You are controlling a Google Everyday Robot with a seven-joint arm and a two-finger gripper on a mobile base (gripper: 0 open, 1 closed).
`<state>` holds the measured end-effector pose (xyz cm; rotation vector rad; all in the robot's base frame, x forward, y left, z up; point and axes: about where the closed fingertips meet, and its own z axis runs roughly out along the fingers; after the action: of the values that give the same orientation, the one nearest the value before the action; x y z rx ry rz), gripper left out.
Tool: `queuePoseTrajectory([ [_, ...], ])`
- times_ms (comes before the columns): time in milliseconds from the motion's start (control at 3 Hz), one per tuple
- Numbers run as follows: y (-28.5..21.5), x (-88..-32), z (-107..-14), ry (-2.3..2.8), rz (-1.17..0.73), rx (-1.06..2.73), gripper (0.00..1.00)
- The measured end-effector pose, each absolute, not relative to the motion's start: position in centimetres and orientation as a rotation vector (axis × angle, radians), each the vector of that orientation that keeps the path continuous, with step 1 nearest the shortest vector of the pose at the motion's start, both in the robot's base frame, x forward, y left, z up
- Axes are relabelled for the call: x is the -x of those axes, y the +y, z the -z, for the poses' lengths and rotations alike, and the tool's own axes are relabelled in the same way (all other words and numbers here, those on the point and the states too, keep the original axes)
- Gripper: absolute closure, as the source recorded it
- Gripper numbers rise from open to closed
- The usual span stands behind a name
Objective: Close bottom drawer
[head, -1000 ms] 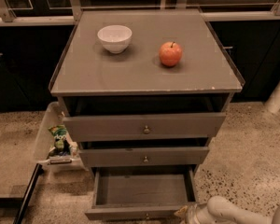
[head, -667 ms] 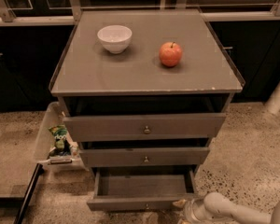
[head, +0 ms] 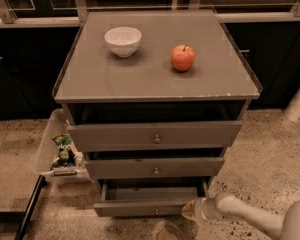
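The bottom drawer [head: 140,207] is the lowest grey drawer of the three-drawer cabinet [head: 155,79]. It stands partly pulled out, with a narrow strip of its inside showing and a small round knob [head: 156,211] at the centre of its front. My gripper [head: 190,210] is at the right end of the drawer front, touching it, at the tip of the white arm [head: 250,216] that comes in from the lower right.
The top drawer [head: 155,135] and middle drawer [head: 155,167] also stand slightly out. A white bowl [head: 122,40] and a red apple [head: 183,57] sit on the cabinet top. A clear bin [head: 57,149] with a green packet stands on the floor at the left.
The bottom drawer has slid in towards the cabinet, so less of its inside shows. My gripper has moved in with the drawer front.
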<state>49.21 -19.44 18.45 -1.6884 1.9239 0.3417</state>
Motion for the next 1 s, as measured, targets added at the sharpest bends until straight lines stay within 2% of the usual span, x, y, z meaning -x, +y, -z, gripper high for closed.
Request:
queuePoseTrajectory([
  [333, -20.35, -54.18, -19.67, 1.889, -0.25, 1.698, 0.91],
  [667, -20.35, -54.15, -19.67, 1.889, -0.25, 1.698, 1.0],
  [1000, -20.35, -54.15, -19.67, 1.889, -0.25, 1.698, 0.81],
])
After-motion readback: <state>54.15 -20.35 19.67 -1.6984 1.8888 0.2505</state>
